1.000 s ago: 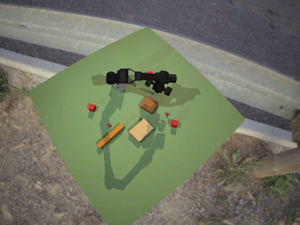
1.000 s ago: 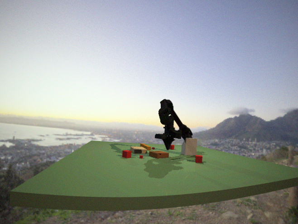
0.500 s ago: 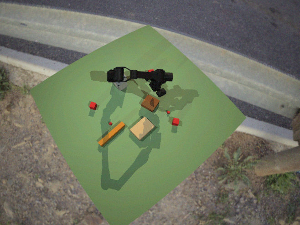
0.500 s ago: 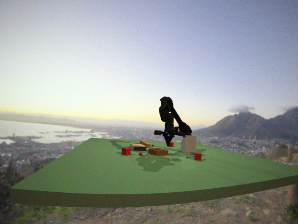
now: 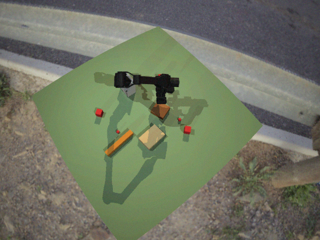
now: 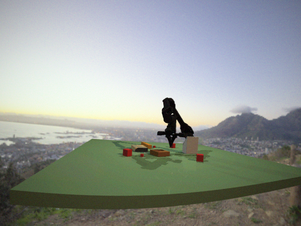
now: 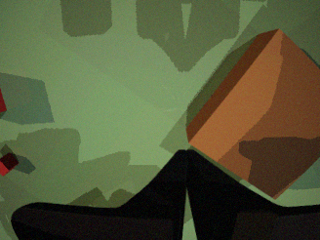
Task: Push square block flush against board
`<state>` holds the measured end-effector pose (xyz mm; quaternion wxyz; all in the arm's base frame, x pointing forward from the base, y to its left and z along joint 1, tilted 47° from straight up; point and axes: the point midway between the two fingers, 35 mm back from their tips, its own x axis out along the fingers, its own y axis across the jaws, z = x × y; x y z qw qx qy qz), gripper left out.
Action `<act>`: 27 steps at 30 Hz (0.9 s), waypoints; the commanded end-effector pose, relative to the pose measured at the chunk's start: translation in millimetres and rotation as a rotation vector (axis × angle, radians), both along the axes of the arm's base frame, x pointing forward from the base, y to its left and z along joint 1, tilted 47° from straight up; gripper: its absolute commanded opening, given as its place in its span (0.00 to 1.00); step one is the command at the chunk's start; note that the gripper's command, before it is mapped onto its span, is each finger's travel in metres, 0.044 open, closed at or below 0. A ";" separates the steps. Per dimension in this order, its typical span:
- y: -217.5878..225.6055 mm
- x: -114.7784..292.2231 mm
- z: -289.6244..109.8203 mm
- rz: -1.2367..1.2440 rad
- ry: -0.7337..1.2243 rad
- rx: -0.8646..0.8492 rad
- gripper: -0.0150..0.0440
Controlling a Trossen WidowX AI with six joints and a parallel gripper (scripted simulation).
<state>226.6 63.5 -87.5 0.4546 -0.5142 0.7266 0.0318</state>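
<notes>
The brown-orange square block [image 5: 160,112] [image 6: 159,153] [image 7: 249,107] lies flat. A larger tan rectangular piece [image 5: 156,132] [image 6: 136,147] lies flat apart from it, lower in the top view. A long narrow orange bar [image 5: 119,143] [image 6: 146,145] lies left of the tan piece in that view. All three are apart; which one is the board is not certain. My gripper [image 5: 161,100] [image 6: 171,145] [image 7: 184,157] is shut and empty. Its tips are near one side of the square block in the wrist view; contact cannot be told.
Red cubes [image 5: 98,112] [image 5: 187,129] [image 6: 199,158] stand on the green table [image 5: 144,201] [image 6: 109,180]. Smaller red cubes [image 5: 179,119] [image 5: 117,131] [image 6: 142,155] lie near the block and the bar. A pale upright block [image 5: 129,92] [image 6: 190,145] is by the arm's base.
</notes>
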 end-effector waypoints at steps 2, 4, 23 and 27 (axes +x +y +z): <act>-6.0 -5.9 6.9 -0.113 -0.126 -0.010 0.25; -8.3 -8.7 9.0 -0.158 -0.174 -0.014 0.25; -30.9 -24.6 11.0 -0.420 -0.444 -0.035 0.25; -62.5 -28.4 -17.3 -0.420 -0.445 -0.039 0.25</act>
